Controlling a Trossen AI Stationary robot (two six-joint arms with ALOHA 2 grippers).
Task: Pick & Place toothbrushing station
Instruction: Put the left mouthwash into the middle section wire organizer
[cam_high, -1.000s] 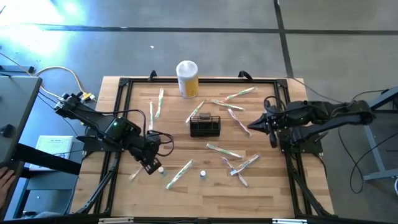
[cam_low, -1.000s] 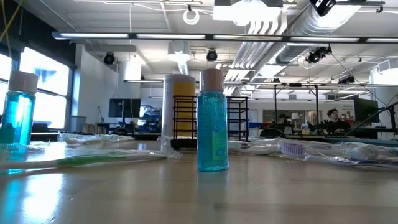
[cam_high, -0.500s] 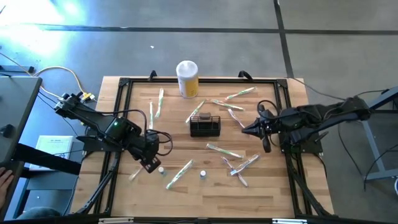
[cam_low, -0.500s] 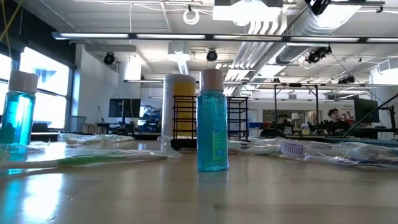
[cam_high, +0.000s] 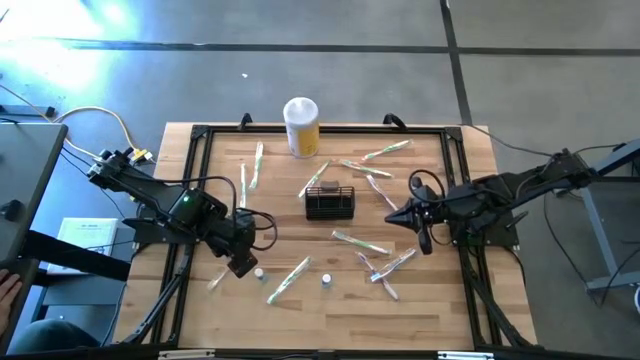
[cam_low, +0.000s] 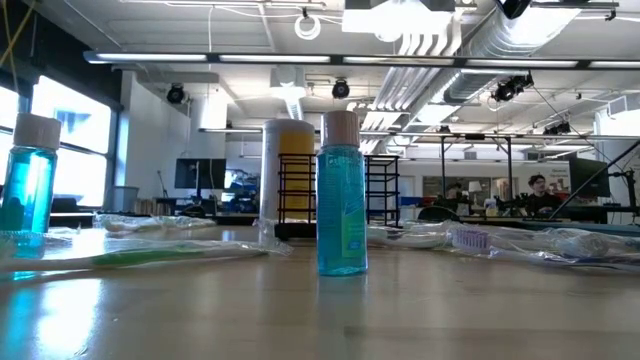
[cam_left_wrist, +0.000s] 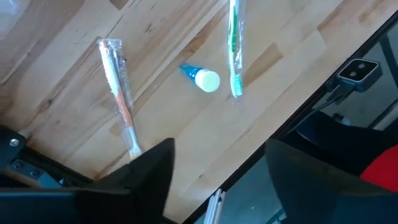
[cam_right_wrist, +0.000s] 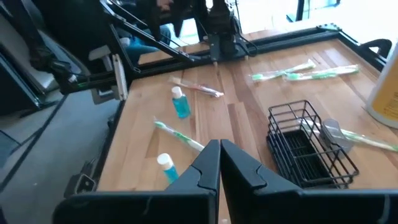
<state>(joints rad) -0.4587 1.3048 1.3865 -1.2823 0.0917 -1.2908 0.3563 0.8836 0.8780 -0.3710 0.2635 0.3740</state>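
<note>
1. The left end effector (cam_high: 243, 266) hovers over the left part of the wooden bench (cam_high: 330, 305). In the left wrist view its two dark fingers (cam_left_wrist: 146, 177) stand well apart, open wide, with nothing between them.
2. Just beyond the left end effector stands a small blue bottle with a white cap (cam_high: 259, 272), near it but not touched. A wrapped toothbrush with green bristles (cam_high: 289, 279) lies just past the bottle, and a wrapped toothbrush with an orange handle (cam_left_wrist: 119, 96) lies on the other side of the bottle.
3. A second small blue bottle (cam_high: 326, 281) stands farther from the left end effector, toward the middle of the bench. In the low view it is the nearest thing (cam_low: 341, 195).
4. The toothbrushing station (cam_high: 330, 201), a small black wire basket, stands upright at the middle of the bench, between the two end effectors and well apart from both. In the right wrist view it sits ahead of the right end effector and off to one side (cam_right_wrist: 308, 146), with a small clear cup at its side.
5. A yellow-and-white canister (cam_high: 302, 127) stands beyond the basket, at the far edge of the bench.
6. The right end effector (cam_high: 392, 215) points toward the basket from the right part of the bench, above scattered wrapped toothbrushes. In the right wrist view its fingers (cam_right_wrist: 205, 163) are pressed together, closed, gripping nothing.
</note>
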